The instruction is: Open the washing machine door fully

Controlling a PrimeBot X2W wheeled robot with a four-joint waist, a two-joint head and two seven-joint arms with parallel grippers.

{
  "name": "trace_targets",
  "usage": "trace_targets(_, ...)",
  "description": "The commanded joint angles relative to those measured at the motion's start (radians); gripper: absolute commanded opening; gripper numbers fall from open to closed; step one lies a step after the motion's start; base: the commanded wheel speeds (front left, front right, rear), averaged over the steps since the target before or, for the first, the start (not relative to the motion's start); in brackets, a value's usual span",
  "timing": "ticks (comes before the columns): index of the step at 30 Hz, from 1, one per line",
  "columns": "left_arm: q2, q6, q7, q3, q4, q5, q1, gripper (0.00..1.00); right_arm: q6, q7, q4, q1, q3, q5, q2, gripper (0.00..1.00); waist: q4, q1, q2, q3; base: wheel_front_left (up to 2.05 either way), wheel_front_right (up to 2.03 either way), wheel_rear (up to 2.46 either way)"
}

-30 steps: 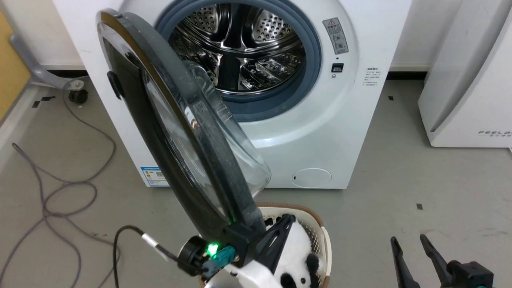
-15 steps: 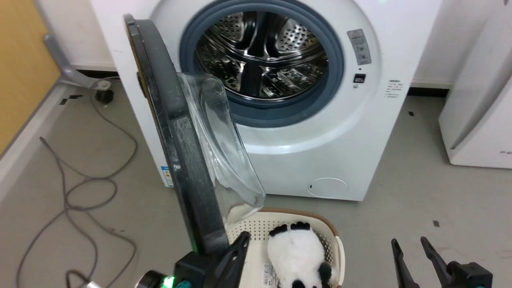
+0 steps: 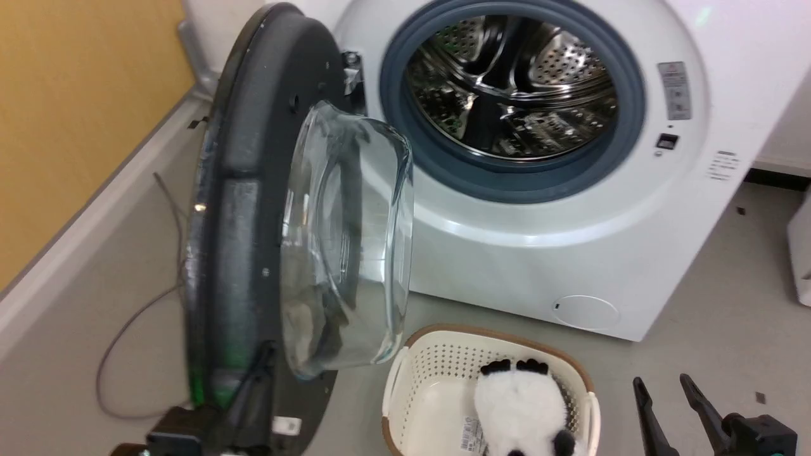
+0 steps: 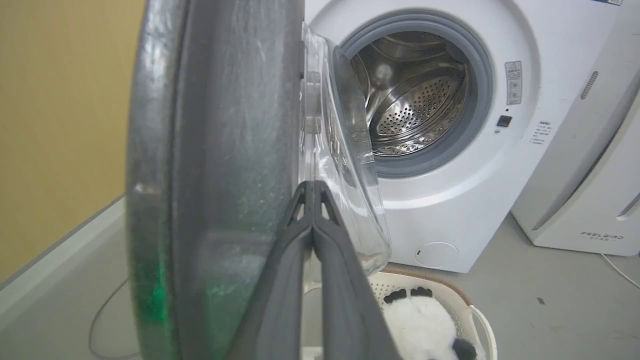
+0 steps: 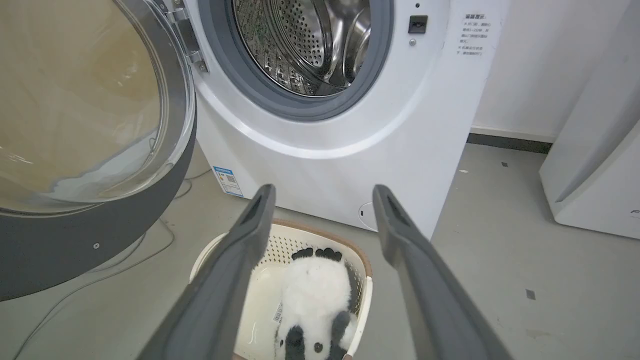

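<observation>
The washing machine door stands swung out to the left of the drum opening, hinged at its far edge. Its matte dark-grey inner side and bulging clear glass bowl face me. My left gripper is shut with nothing between its fingers. It rests against the door's inner side near the lower rim, beside the glass. In the left wrist view the closed fingertips lie along the door. My right gripper is open at the lower right, apart from the door; its spread fingers hang over the floor to the right of the basket.
A cream laundry basket with a plush panda sits on the floor in front of the washing machine. A grey cable lies on the floor left of the door, near a yellow wall. A white appliance stands to the right.
The door has swung further out, from edge-on to showing its inner side. My left gripper went left with it. The head camera has turned too. The right gripper stays open.
</observation>
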Motion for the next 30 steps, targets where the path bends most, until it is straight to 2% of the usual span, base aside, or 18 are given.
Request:
trace_targets(1, 0.013, 0.005, -0.017, 0.025, 0.014, -0.005, -0.005, 0.00, 0.001, -0.001, -0.008, 0.010, -0.004, 0.000, 0.003, 1.00, 0.021, 0.0000, -0.0001, 0.011, 0.00, 0.00, 0.00)
trace_targets(6, 0.051, -0.016, -0.069, 0.084, 0.119, -0.019, -0.044, 0.00, 0.001, 0.005, -0.016, 0.004, -0.004, -0.005, 0.003, 1.00, 0.036, 0.0000, -0.0001, 0.021, 0.00, 0.00, 0.00)
trace_targets(13, 0.072, -0.033, -0.183, 0.233, 0.259, -0.115, -0.113, 0.00, 0.001, 0.017, -0.028, 0.001, 0.001, -0.010, 0.003, 1.00, 0.020, 0.0000, -0.0001, 0.037, 0.00, 0.00, 0.00)
trace_targets(19, 0.106, -0.074, -0.263, 0.339, 0.400, -0.191, -0.198, 0.00, 0.001, 0.028, -0.038, -0.006, -0.003, -0.013, 0.003, 1.00, 0.004, 0.0000, -0.0001, 0.060, 0.00, 0.00, 0.00)
trace_targets(30, 0.144, -0.144, -0.333, 0.452, 0.668, -0.244, -0.335, 0.00, 0.001, 0.034, -0.030, -0.025, 0.010, -0.004, 0.003, 1.00, -0.018, 0.0000, -0.0001, 0.074, 0.00, 0.00, 0.00)
